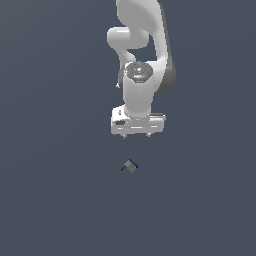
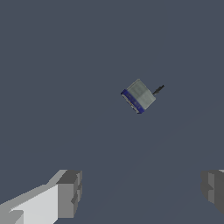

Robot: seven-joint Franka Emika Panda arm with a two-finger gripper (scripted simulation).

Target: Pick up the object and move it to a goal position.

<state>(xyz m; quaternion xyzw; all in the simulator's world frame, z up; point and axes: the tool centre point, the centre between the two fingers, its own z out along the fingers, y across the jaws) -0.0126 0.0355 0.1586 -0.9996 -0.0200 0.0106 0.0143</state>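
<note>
I see the tiny grey block with a dark blue edge and a thin black stick (image 1: 130,166) lying alone on the flat dark grey floor (image 1: 50,200). Above it hangs my big white robot arm's gripper (image 1: 136,136), not touching it. Its two grey fingers (image 2: 69,194) are spread wide apart, holding nothing.

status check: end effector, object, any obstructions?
End effector open, empty. Object on the floor, apart from the fingers, not between them. Nothing else visible in the way.
</note>
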